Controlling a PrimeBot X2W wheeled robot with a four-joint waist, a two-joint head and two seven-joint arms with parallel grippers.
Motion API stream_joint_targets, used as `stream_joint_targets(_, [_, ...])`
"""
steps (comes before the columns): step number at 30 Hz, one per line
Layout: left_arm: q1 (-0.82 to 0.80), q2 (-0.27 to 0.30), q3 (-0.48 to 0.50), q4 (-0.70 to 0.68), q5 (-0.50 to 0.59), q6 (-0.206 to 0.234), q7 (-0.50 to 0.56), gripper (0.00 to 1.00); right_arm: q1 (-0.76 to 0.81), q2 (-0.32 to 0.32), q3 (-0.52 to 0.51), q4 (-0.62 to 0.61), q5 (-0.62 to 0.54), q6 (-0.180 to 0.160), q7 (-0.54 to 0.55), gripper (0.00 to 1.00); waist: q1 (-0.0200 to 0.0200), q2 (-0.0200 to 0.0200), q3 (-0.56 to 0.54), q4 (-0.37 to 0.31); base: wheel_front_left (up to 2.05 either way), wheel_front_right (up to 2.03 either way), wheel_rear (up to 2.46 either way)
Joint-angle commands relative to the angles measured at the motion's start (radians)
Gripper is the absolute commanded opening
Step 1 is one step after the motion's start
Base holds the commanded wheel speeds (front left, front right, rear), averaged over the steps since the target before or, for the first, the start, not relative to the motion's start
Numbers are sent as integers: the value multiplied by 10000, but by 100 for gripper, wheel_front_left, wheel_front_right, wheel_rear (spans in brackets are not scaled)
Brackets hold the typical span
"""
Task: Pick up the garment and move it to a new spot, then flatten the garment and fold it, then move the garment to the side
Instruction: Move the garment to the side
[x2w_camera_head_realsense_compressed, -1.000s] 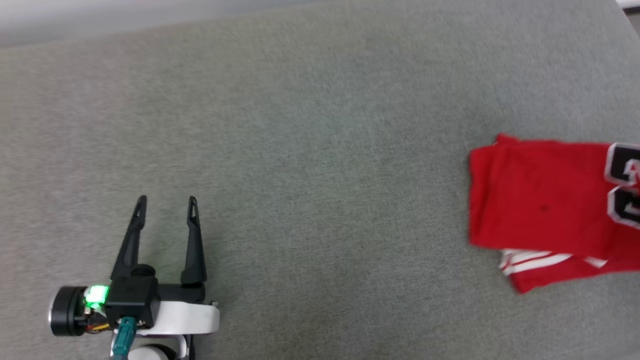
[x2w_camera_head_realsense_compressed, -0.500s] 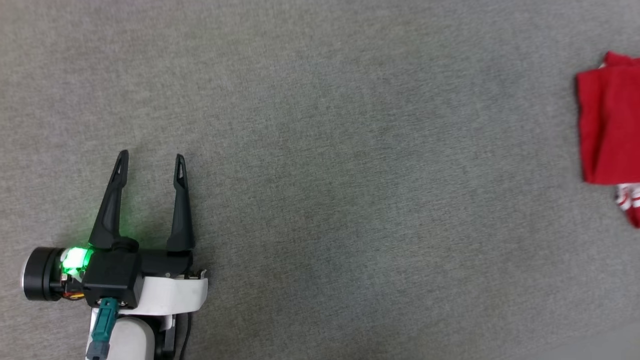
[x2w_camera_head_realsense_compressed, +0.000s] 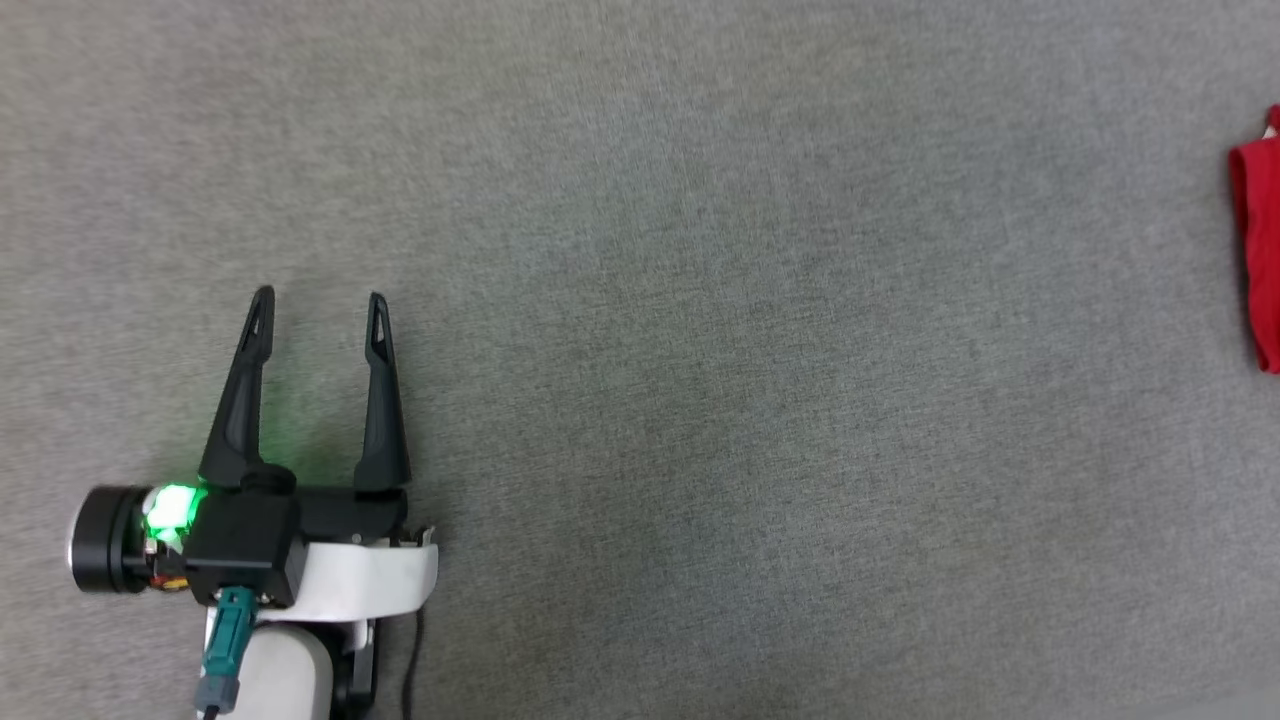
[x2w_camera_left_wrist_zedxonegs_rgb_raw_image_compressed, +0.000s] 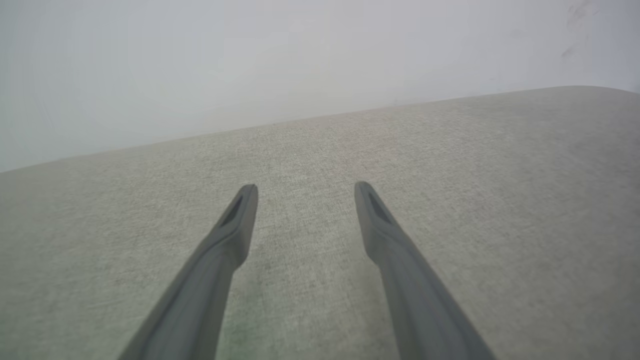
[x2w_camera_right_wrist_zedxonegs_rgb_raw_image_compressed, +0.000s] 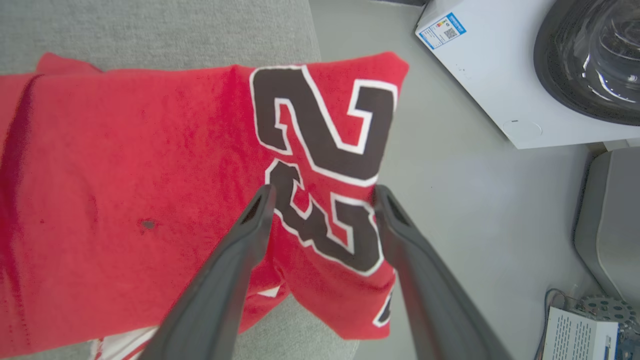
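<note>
**A:** What's changing for you right now?

**B:** Your head view is shifting, so the garment (x2w_camera_head_realsense_compressed: 1262, 250) is slipping to a sliver at its right edge. Your right tool (x2w_camera_right_wrist_zedxonegs_rgb_raw_image_compressed: 324, 192) is now standing open over the lettering, gripping nothing.

**A:** Where is it lying?

**B:** It's lying folded at the surface's (x2w_camera_head_realsense_compressed: 700, 350) edge, with one corner hanging over the floor (x2w_camera_right_wrist_zedxonegs_rgb_raw_image_compressed: 450, 200). Your left tool (x2w_camera_head_realsense_compressed: 320, 298) is waiting open, well apart. You're probably finishing the move aside.

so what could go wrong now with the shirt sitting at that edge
1. The numbered end of the garment hangs past the edge of the grey surface over the floor; it might slide off.
2. The open right gripper is close over the fabric; pulling away could snag it and undo the fold.
</note>
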Motion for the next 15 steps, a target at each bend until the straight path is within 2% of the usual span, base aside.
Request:
stream_joint_targets(1, [195, -25, -6, 74, -71, 54, 27, 100, -180, 94, -87, 23, -210, -11, -208, 100, -1, 0, -518, 184, 0, 0, 0])
stream_joint_targets(5, [464, -216, -31, 203, -179, 155, 6, 100, -104, -76, -247, -198, -1196, -12, -1436, 100, -1, 0, -1362, 457, 0, 0, 0])
stream_joint_targets(8, [731, -338, -33, 318, -263, 218, 6, 100, -18, 55, -481, -400, -1884, -12, -2635, 100, -1, 0, -1993, 696, 0, 0, 0])
stream_joint_targets(11, [966, -466, -37, 401, -314, 216, 6, 100, -40, 400, -845, -771, -2570, -12, -4177, 100, -1, 0, -2504, 924, 0, 0, 0])
stream_joint_targets(15, [1306, -552, 70, 554, -397, 257, 6, 100, 137, 1248, -1268, -1234, -3362, -12, -6044, 100, -1, 0, -3115, 1165, 0, 0, 0])
